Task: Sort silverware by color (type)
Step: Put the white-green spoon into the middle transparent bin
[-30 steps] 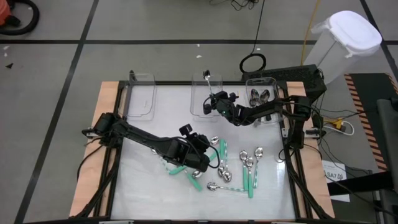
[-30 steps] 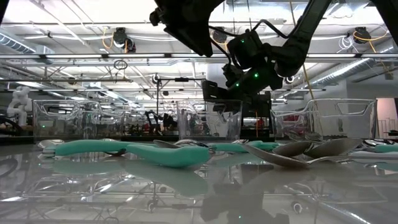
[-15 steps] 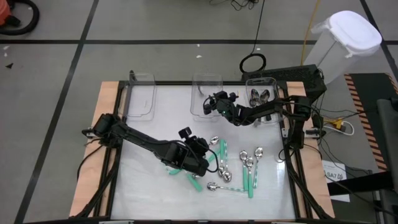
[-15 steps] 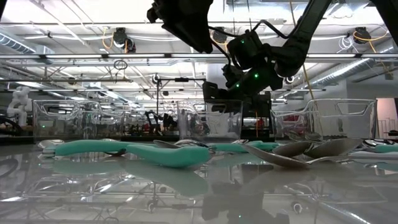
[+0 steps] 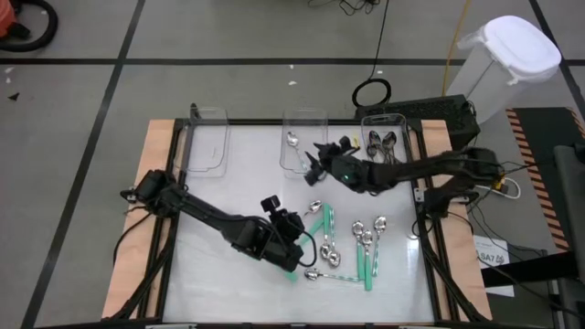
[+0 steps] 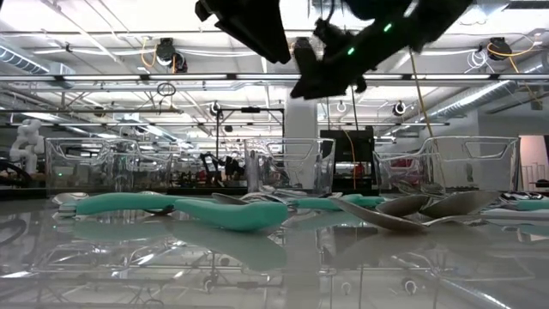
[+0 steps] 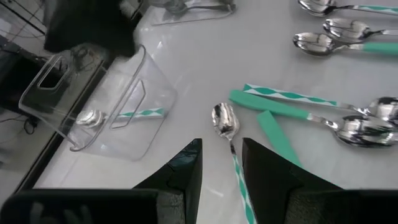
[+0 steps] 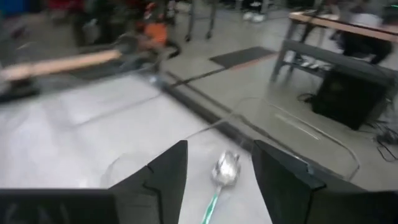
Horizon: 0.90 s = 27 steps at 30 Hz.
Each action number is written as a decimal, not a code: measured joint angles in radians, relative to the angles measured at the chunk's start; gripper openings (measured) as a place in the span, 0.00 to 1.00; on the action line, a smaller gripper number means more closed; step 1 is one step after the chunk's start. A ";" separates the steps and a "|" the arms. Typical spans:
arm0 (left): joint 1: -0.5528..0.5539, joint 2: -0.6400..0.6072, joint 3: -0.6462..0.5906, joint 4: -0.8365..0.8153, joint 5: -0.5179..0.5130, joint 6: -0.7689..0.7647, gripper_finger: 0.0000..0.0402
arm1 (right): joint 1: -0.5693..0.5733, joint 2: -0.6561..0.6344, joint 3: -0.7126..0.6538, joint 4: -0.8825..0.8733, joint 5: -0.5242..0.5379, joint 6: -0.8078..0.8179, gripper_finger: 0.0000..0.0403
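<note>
The right tool (image 5: 317,157) has let go and now stands open beside the middle bin (image 5: 302,139) of three, one teal-handled spoon (image 5: 292,140) inside at upper centre; left tool (image 5: 291,253), part-open and empty, hovers over spoons lower centre of the bench (image 5: 210,210).

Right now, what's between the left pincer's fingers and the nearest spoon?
Bare white table. In the left wrist view the left pincer stands open, with a teal-handled spoon just ahead of its gap.

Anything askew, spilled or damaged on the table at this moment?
Nothing stands out. The clear bins stand upright along the far edge. One teal-handled spoon lies inside the middle bin. The unsorted spoons lie loose on the table, none over its edge.
</note>
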 joint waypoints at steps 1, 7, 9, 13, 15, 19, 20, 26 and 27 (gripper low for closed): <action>-0.003 0.000 0.000 0.000 0.000 0.000 0.29 | 0.025 -0.034 0.000 -0.065 0.000 0.009 0.43; -0.016 0.000 0.000 0.000 0.000 -0.001 0.29 | 0.186 -0.198 0.000 -0.464 -0.004 0.125 0.43; -0.021 0.000 0.000 0.000 0.000 -0.009 0.29 | 0.239 -0.229 0.000 -0.588 -0.015 0.178 0.43; -0.030 0.000 0.000 0.001 0.000 -0.029 0.29 | 0.339 -0.252 0.000 -0.771 -0.083 0.270 0.43; -0.034 0.000 0.000 0.002 0.000 -0.041 0.29 | 0.391 -0.249 -0.001 -0.827 -0.113 0.309 0.43; -0.035 0.000 0.000 0.006 0.018 -0.075 0.29 | 0.494 -0.218 -0.001 -0.842 -0.134 0.370 0.43; -0.035 0.000 0.000 0.006 0.027 -0.083 0.29 | 0.517 -0.209 -0.002 -0.831 -0.135 0.377 0.43; -0.041 0.011 0.000 0.007 0.066 -0.124 0.29 | 0.645 -0.136 -0.002 -0.678 -0.130 0.382 0.43; -0.044 0.015 0.000 0.005 0.072 -0.133 0.29 | 0.662 -0.121 -0.002 -0.650 -0.130 0.382 0.43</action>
